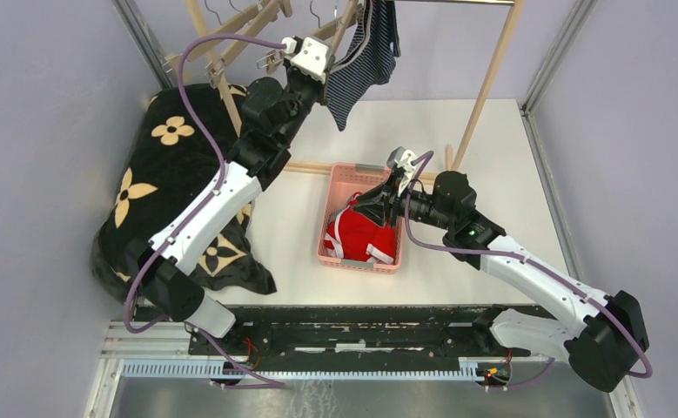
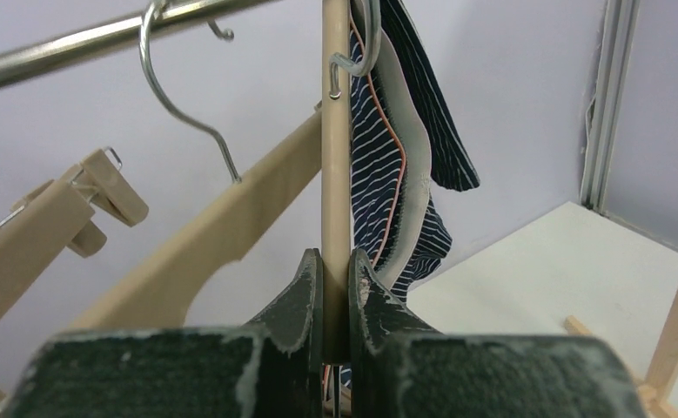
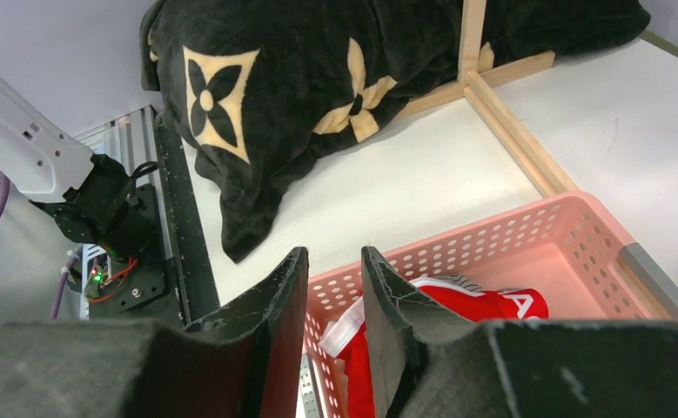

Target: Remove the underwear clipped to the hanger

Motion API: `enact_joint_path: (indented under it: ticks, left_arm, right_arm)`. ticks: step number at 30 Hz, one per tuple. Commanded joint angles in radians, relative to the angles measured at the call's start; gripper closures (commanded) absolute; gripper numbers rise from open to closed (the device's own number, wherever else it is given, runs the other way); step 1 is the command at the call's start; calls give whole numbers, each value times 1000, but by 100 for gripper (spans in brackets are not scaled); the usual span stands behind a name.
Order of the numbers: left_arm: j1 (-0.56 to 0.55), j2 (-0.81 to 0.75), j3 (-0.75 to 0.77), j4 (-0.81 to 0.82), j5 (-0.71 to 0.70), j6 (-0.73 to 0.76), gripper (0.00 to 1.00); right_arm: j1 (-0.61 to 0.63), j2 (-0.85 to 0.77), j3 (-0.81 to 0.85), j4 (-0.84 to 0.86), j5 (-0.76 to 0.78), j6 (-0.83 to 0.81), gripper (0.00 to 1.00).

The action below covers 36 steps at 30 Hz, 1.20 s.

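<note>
The dark blue boxers (image 1: 368, 57) with thin stripes hang from a tan hanger (image 1: 339, 30) at the top of the rack; they also show in the left wrist view (image 2: 374, 174). My left gripper (image 1: 311, 59) is raised to that hanger, and its jaws (image 2: 335, 261) are shut on the hanger's tan wooden piece (image 2: 336, 131) beside the boxers. The red briefs (image 1: 361, 235) with a white waistband lie in the pink basket (image 1: 335, 187). A bit of grey striped cloth (image 3: 461, 280) shows under them. My right gripper (image 1: 372, 207) hovers over the basket, open and empty (image 3: 333, 261).
A black blanket with tan flowers (image 1: 178, 174) lies heaped at the left, over the wooden rack's base (image 3: 509, 131). Empty tan clip hangers (image 2: 187, 252) hang on the metal rail (image 2: 57, 57). A slanted rack leg (image 1: 492, 70) stands behind the basket (image 3: 509, 235).
</note>
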Motion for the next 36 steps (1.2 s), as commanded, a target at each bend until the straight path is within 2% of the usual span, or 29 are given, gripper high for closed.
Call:
enact_joint_path:
  ticks: [1,5,7,9,11,14,18,22,27,30,36]
  left_arm:
    - [2,-97,-56,108,-4,29,97]
    - [2,-129,-70,-1,19,22,97]
    - [2,-145,-55,-125,52,18,97]
    - [2,-180,-29,-287,68,2,97]
    - [1,-217,-26,-356,73,-13,97]
    - [0,-302,-42,-498,117,-27,97]
    - [0,-430,-118,-583,135,-60,97]
    - [-1,-532,-206,-631,184,-82,97]
    - [0,-581,-268,-677,342,-86,97]
    - [0,-576,-314,-657,397,-107,97]
    - [0,-521,-363,-633,401,-103,97]
  right_arm:
    - [5,-10,23,59,29,-6,62]
    - [6,-13,25,62,39,-5,62]
    - [5,-20,37,35,63,-27,62]
    - [5,-48,72,-52,147,-95,61]
    - [3,-71,92,-91,216,-136,60]
    - [-3,-91,157,-175,342,-216,52]
    - [-40,-51,278,-273,390,-280,43]
    - [-145,-1,343,-271,295,-247,37]
    - [-296,71,464,-269,70,-180,33]
    - [-325,102,559,-336,-50,-228,30]
    - [-352,120,713,-444,-159,-305,23]
